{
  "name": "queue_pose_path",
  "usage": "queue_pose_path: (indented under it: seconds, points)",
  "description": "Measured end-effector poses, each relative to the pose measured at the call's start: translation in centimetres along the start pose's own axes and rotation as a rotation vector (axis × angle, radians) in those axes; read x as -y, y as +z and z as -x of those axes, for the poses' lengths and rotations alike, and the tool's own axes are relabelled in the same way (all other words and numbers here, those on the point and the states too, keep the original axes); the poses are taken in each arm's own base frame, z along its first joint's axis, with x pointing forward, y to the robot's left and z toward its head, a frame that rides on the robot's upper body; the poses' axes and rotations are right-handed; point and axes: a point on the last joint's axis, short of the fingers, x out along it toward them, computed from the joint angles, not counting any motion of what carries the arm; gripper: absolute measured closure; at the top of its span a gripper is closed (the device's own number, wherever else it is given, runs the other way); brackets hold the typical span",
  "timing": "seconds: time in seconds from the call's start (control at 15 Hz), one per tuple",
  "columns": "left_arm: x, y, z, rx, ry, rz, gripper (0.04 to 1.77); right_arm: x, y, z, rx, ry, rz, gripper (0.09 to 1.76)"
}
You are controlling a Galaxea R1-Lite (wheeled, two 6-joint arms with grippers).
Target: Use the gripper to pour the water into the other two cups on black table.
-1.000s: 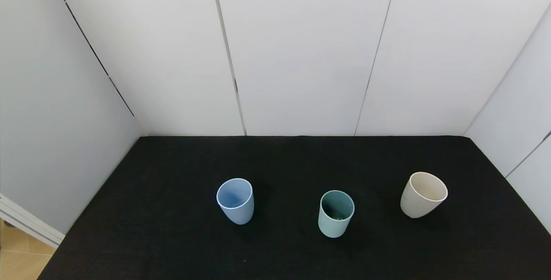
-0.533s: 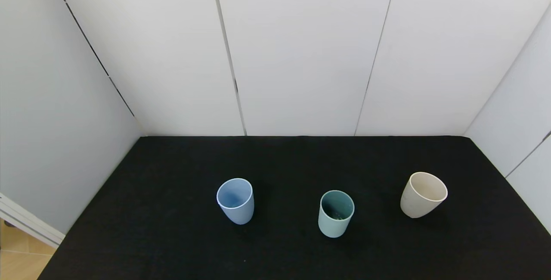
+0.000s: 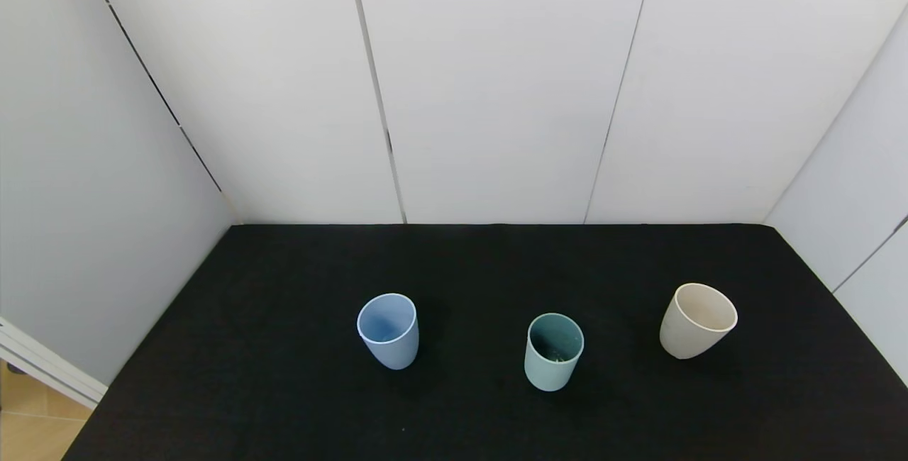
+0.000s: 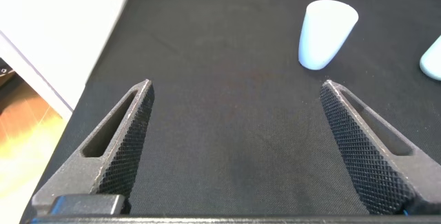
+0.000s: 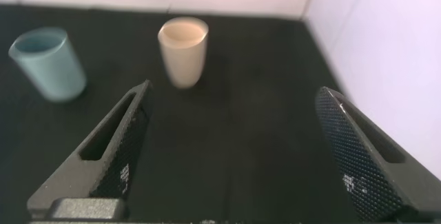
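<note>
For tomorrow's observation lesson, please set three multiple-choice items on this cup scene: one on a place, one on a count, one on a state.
1. Which cup stands between the other two on the black table?
A. light blue cup
B. teal-green cup
C. cream-beige cup

2. How many cups stand on the table?
A. two
B. three
C. four

3. How do the jaws of both grippers stand?
A. wide apart, holding nothing
B. shut on a cup
C. shut on nothing

Answers:
1 B: the teal-green cup has the light blue cup on its left and the cream-beige cup on its right.
2 B: the head view shows three.
3 A: the left gripper and right gripper frame only bare table.
</note>
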Motion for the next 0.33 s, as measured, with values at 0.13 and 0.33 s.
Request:
queue_pose_path:
  seconds: [0.13, 0.33]
  points:
    - [0.0, 0.0, 0.0, 0.0, 0.0, 0.0, 0.09, -0.09, -0.68, 0.12, -0.057, 0.035, -0.022, 0.15]
    - [0.0, 0.0, 0.0, 0.0, 0.0, 0.0, 0.09, -0.1, -0.53, 0.14, -0.035, 0.039, -0.037, 0.15]
